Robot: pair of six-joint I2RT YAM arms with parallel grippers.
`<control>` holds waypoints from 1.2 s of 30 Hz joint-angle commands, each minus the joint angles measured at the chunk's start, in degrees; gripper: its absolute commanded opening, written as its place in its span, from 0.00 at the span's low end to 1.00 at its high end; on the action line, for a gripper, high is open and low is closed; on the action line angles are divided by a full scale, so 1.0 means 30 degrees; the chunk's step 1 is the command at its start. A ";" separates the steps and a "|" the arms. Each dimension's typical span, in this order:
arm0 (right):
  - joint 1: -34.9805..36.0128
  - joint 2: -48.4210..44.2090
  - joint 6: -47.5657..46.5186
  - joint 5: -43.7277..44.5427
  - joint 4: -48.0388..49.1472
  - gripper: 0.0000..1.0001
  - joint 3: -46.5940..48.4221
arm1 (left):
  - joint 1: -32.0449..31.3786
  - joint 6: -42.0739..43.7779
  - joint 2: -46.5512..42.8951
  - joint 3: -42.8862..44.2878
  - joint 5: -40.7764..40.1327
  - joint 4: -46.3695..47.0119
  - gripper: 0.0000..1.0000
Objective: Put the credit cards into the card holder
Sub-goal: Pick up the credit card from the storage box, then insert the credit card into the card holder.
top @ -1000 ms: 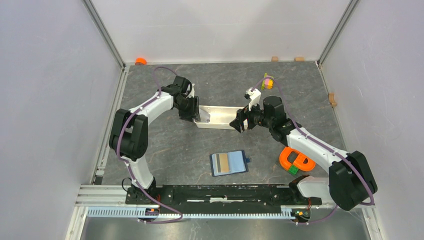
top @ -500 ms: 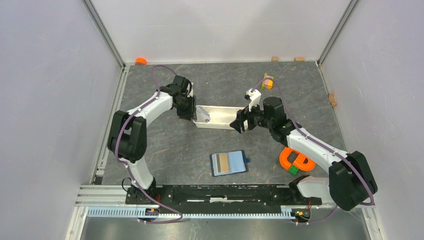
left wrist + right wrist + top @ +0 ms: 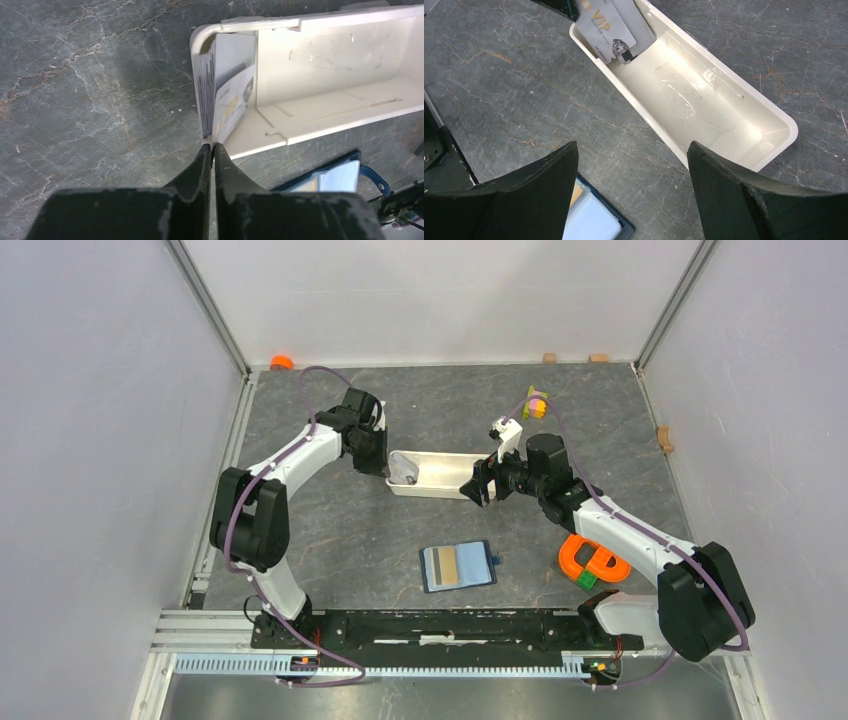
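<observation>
left gripper (image 3: 212, 148) pinched nearly closed at edge of cards (image 3: 232, 95) standing in left end of white tray (image 3: 325, 115); can't tell if one's caught. right gripper (image 3: 631, 152) spread wide over tray. wallet (image 3: 458, 566) lies unfolded nearby.

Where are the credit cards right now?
In the top view, left of centre: the credit cards stand on edge at the left end of the white tray, right at the left gripper's tips.
</observation>
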 commanded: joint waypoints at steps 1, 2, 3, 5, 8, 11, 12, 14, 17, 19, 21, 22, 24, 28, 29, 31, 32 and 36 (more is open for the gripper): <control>-0.0101 -0.0540 -0.0143 0.0102 0.0169 0.84 0.0207 | 0.0088 0.0589 -0.1121 -0.0016 0.0207 0.0165 0.05; -0.0088 -0.0615 -0.0163 0.0124 0.0103 0.84 0.0247 | 0.0099 0.0611 -0.1341 -0.0075 0.0372 0.0132 0.02; -0.0086 -0.0710 -0.0193 0.0160 -0.0012 0.84 0.0323 | 0.0078 0.0711 -0.1584 -0.0132 0.0660 0.0128 0.02; -0.0086 -0.0931 -0.0242 0.0159 -0.0154 0.84 0.0454 | 0.0084 0.1151 -0.2373 -0.0291 0.1303 0.0246 0.02; -0.0086 -0.1251 -0.0240 0.0061 -0.0265 0.84 0.0681 | 0.0085 0.1822 -0.3781 -0.0881 0.2074 0.0948 0.02; -0.0100 -0.1645 -0.0233 -0.0473 -0.0230 0.85 0.0987 | 0.0073 0.2291 -0.5298 -0.1276 0.2789 0.1474 0.02; -0.0087 -0.1735 -0.0249 -0.0666 -0.0256 0.85 0.1108 | 0.0064 0.2407 -0.5768 -0.1336 0.3178 0.1519 0.02; -0.0088 -0.1851 -0.0316 -0.1561 -0.0316 0.85 0.1480 | 0.0049 0.2619 -0.6544 -0.1445 0.4351 0.1605 0.02; -0.0057 -0.1757 -0.0398 -0.3941 -0.0463 0.86 0.2213 | -0.0167 0.3108 -0.7212 -0.1732 0.7662 0.1650 0.02; -0.0053 -0.1577 -0.0392 -0.5470 -0.0560 0.86 0.2631 | -0.0646 0.3553 -0.7369 -0.1927 0.9506 0.1444 0.02; -0.0006 -0.1353 -0.0401 -0.6538 -0.0841 0.87 0.3003 | -0.1241 0.3960 -0.7534 -0.2230 1.1143 0.1410 0.02; 0.0002 -0.1181 -0.0460 -0.7072 -0.1119 0.87 0.3181 | -0.1575 0.4041 -0.7551 -0.2379 1.1841 0.1403 0.02; 0.0059 -0.0854 -0.0614 -0.8066 -0.1576 0.86 0.3424 | -0.2095 0.4308 -0.7433 -0.2549 1.3360 0.1262 0.02; 0.0499 -0.0181 -0.1129 -0.9031 -0.2829 0.84 0.3554 | -0.3334 0.4753 -0.7232 -0.2670 1.4565 0.0899 0.02; 0.0695 -0.0034 -0.1361 -0.9034 -0.3184 0.84 0.3561 | -0.3692 0.4868 -0.7209 -0.2642 1.4630 0.0773 0.02; 0.1085 0.0189 -0.1775 -0.9266 -0.3754 0.79 0.3561 | -0.4097 0.4947 -0.7133 -0.2637 1.4677 0.0714 0.02; 0.1290 0.0263 -0.1902 -0.9408 -0.3964 0.72 0.3561 | -0.4171 0.4958 -0.7071 -0.2634 1.4615 0.0714 0.02; 0.1671 -0.0012 -0.1481 -0.9540 -0.3916 0.32 0.3104 | -0.4243 0.4867 -0.7031 -0.2697 1.4004 0.0714 0.02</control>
